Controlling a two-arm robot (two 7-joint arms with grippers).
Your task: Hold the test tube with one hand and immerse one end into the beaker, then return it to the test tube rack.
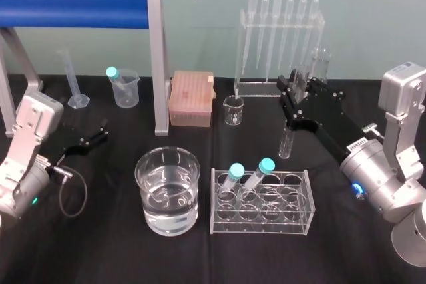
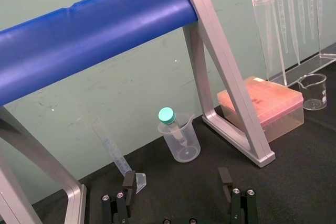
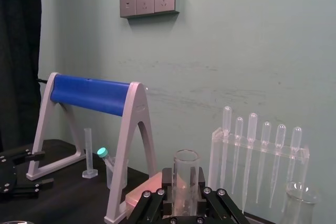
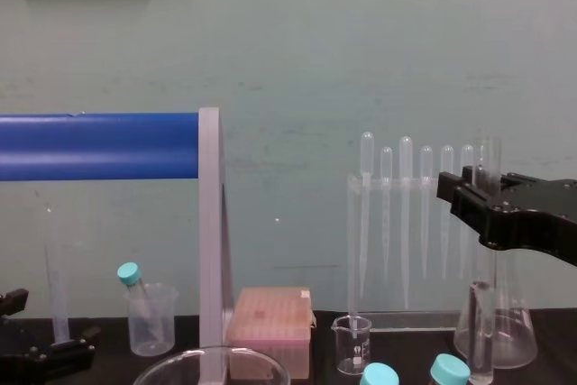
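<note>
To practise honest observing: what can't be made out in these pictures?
Lower end of the test tube, right wrist view: hidden by the right gripper.
Water level in the beaker, chest view: cut off by the bottom edge.
Parked left gripper, chest view: cut by the left edge.

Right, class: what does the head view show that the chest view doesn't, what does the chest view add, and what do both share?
Head view: the whole test tube rack and the water inside the beaker. Chest view: the wide base of a conical flask behind the test tube. Both: the right gripper shut on the test tube, the open left gripper parked at the left, the pipettes, the blue roller.
</note>
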